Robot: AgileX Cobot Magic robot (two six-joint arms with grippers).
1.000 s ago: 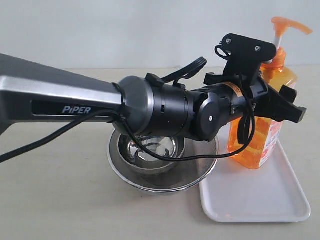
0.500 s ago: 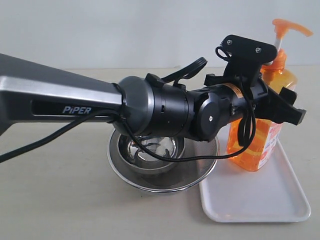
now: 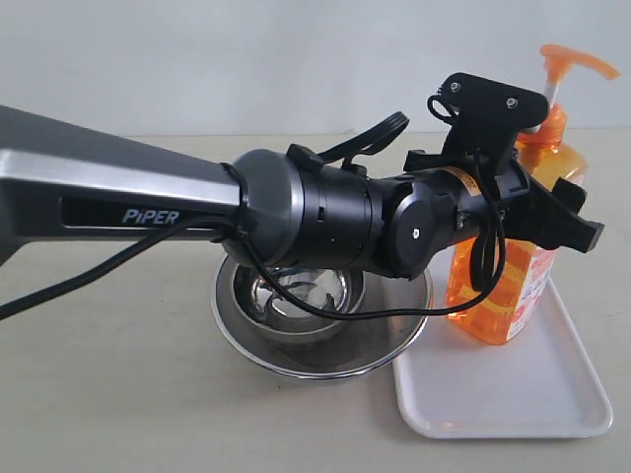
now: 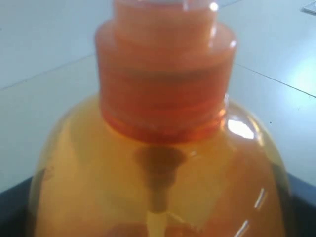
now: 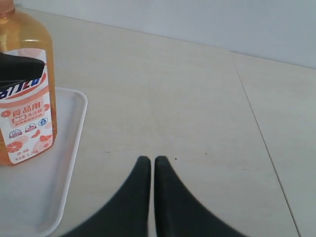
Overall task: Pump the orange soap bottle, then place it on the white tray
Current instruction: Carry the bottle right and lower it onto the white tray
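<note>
The orange soap bottle (image 3: 513, 286) stands upright over the far end of the white tray (image 3: 513, 394), its base at or just above the tray floor; I cannot tell whether it touches. My left gripper (image 3: 547, 217) is shut on the bottle's upper body, just below the shoulder, and a black finger (image 5: 19, 66) crosses the label. The left wrist view is filled by the bottle's shoulder and collar (image 4: 163, 98). The pump head (image 3: 577, 61) is up. My right gripper (image 5: 152, 160) is shut and empty over bare table beside the tray (image 5: 29, 197).
Two nested steel bowls (image 3: 296, 345) sit just left of the tray, under the left arm's wrist. The long left arm (image 3: 118, 197) spans the left half of the exterior view. Pale table stretches to the right of the tray.
The left gripper has lowered the bottle a little toward the tray and shifted it slightly left. The right gripper shows only now.
</note>
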